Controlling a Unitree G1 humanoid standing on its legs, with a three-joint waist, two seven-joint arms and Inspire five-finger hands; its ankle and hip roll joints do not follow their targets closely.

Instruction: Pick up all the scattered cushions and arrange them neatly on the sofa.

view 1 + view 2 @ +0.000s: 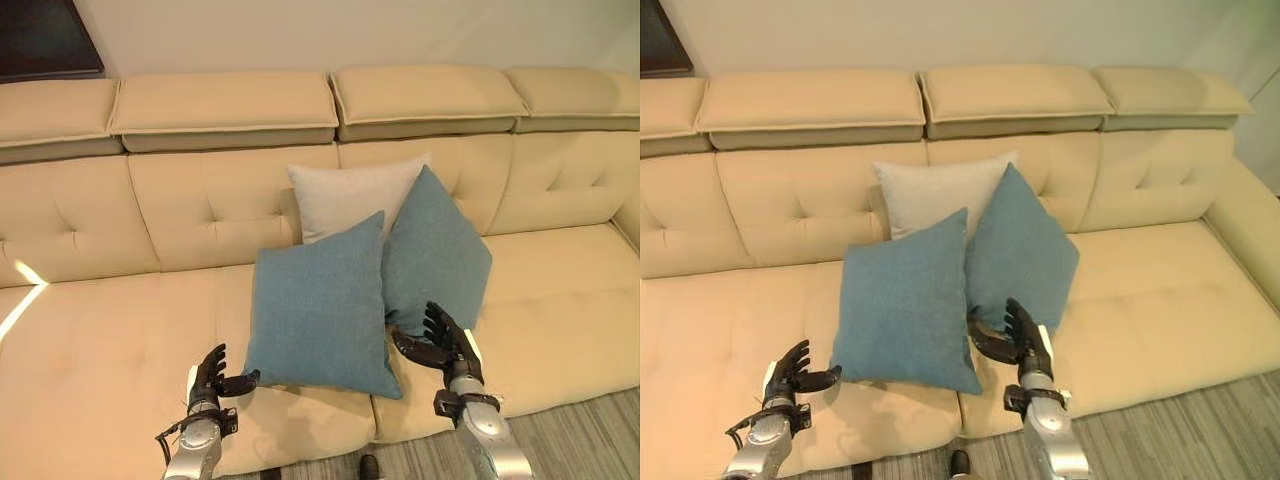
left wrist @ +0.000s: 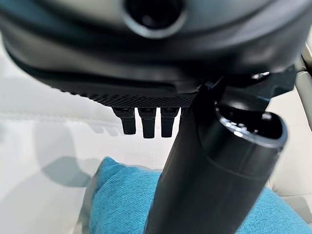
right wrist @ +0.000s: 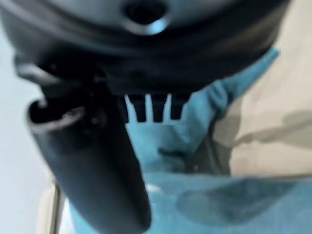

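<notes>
Left eye view: sofa (image 1: pixel 90 340) holds three propped cushions (image 1: pixel 322 310); left hand (image 1: pixel 208 378) and right hand (image 1: pixel 447 345) flank them, fingers spread, empty.

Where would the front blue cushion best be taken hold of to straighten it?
Probably by its two side edges, one hand from each side: the front blue cushion leans upright, facing forward, with the left hand and right hand already flanking its lower corners, fingers open.

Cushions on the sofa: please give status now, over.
Left hand and right hand open, either side of front blue cushion. Three cushions propped on sofa, overlapping, not neat. Nothing in the way.
</notes>
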